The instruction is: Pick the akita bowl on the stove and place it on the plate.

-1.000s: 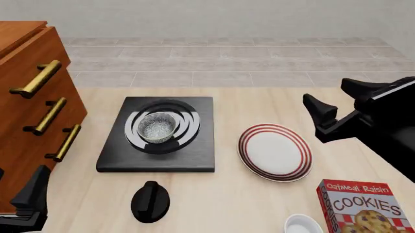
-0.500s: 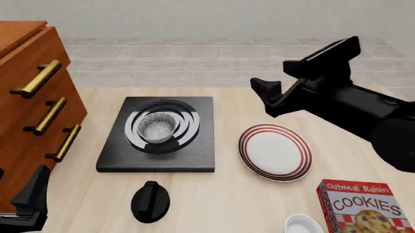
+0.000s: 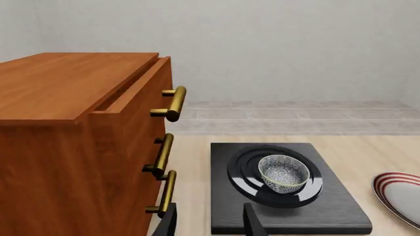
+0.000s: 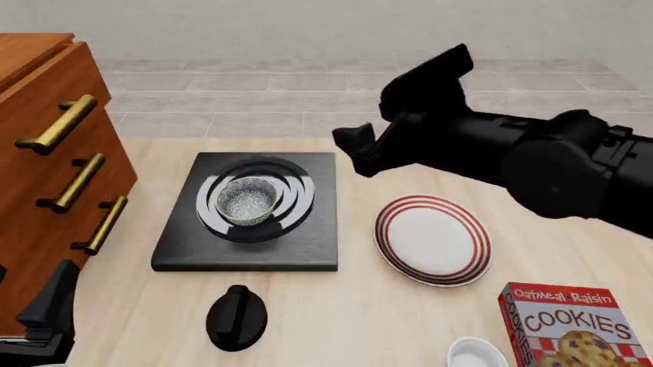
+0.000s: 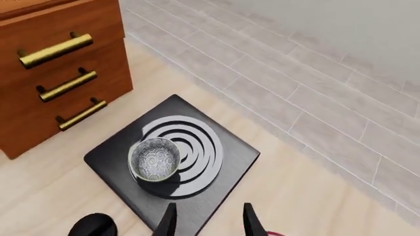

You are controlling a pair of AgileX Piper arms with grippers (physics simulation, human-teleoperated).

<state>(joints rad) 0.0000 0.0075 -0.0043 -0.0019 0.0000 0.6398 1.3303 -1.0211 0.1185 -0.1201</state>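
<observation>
The table (image 4: 337,321) spreads wide under me, its far edge meeting a tiled floor. On its left edge stands my biggest neighbour, a wooden drawer cabinet (image 4: 51,176) with brass handles, its front just beside the stove (image 4: 250,218). The stove's right edge sits near the plate (image 4: 433,239), with a bare strip of tabletop between them. My right arm reaches in above the table, and my right gripper (image 4: 369,151) hangs over the stove's far right corner, fingers apart and holding nothing; in the right wrist view the two fingertips (image 5: 168,222) frame open air above the slab. My left gripper (image 3: 210,221) sits low at the near left corner by the cabinet, fingers likewise spread and empty. At the near right edge a red box (image 4: 574,325) reads "Oatmeal Raisin COOKIES". A black knob (image 4: 235,316) lies in front of the stove. The akita bowl (image 4: 247,200) sits upright on the burner rings. A white bowl (image 4: 476,355) peeks in at the near edge beside the box.
</observation>
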